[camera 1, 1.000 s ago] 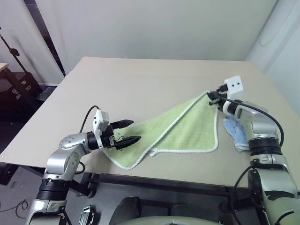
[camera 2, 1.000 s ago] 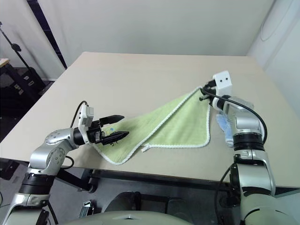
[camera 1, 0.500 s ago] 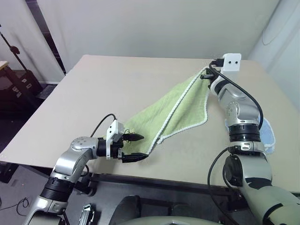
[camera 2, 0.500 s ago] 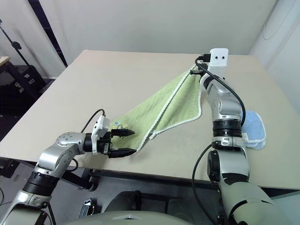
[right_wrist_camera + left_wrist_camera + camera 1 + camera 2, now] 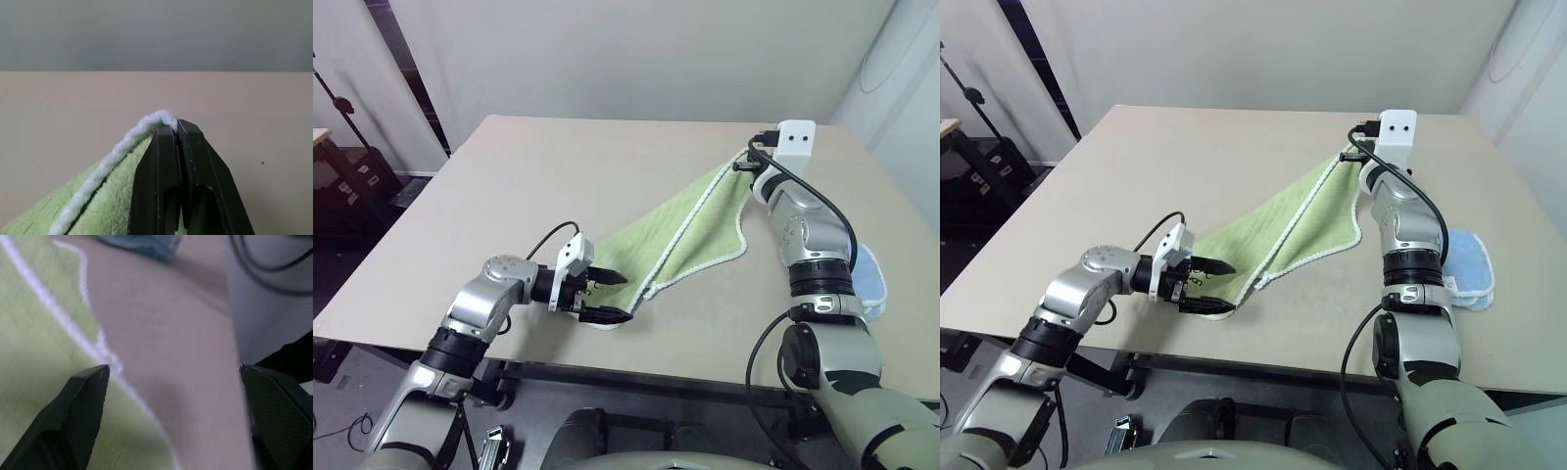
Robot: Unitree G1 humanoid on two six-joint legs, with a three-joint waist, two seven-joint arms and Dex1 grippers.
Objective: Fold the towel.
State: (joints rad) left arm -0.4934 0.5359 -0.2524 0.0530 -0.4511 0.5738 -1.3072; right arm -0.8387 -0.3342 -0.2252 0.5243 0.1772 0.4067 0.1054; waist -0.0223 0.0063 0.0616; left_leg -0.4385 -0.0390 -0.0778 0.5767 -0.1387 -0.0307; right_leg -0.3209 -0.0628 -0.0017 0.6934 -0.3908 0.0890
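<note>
Left eye view shows the table (image 5: pixel 509 186), a plain tan surface, carrying the towel (image 5: pixel 690 220), which runs as a long light green strip from the near table edge up toward the far right. Its far corner is lifted off the table by the right gripper (image 5: pixel 177 128), whose black fingers are pinched tight on the white stitched edging; held high like this, the cloth hangs taut and stays under control for the fold. The near corner lies on the table at the left gripper (image 5: pixel 607 297), whose fingers stand spread wide, one above and one below the cloth's end, with nothing clamped; judged from this, the gripper is placed to take that corner. A smaller light blue towel (image 5: pixel 1469 269) lies on the table to the right of the green one, apart from it. A small dark embroidered mark (image 5: pixel 1197 279) sits near the towel's near corner; its lettering cannot be read.
</note>
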